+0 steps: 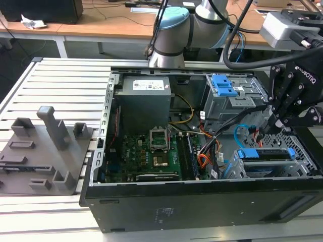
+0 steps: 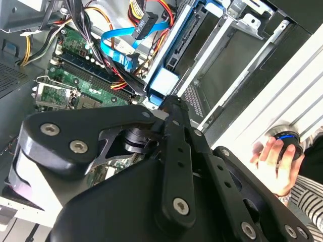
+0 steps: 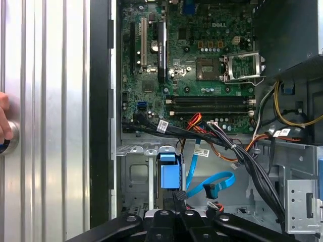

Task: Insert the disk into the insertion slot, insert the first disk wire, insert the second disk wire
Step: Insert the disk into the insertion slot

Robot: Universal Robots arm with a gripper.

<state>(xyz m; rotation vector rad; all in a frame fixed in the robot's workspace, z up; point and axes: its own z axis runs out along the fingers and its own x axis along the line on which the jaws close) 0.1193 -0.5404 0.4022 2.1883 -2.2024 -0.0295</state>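
Exterior view: an open computer case [image 1: 202, 201] was noted on a slatted aluminium table [image 1: 60, 85]. The gripper [image 1: 276, 127] was positioned over the case's end at the exterior view's right, just above the disk [image 1: 265, 154]. The disk was found seated in the insertion slot [image 1: 230, 169]. The second disk wire [image 1: 241, 132] was seen looped beside the gripper, between the slot and the taller drive box with a blue latch [image 1: 227, 93].

Second wrist view: the fingers [image 2: 170, 126] were observed drawn together, with the tips near the disk's blue tab. Whether anything was pinched between them could not be determined. The first disk wire [image 2: 145, 22] was recorded with its dark plug hanging free, apart from the fingertips, and the light-blue cable was seen passing close by it. A person's hand [image 2: 275, 161] was rested on a round knob [image 2: 288, 138] outside the case.

First wrist view: the disk was confirmed inside the bay, next to the motherboard [image 3: 192, 60]. The blue loop's plug end was seen just beside the disk, apart from it.
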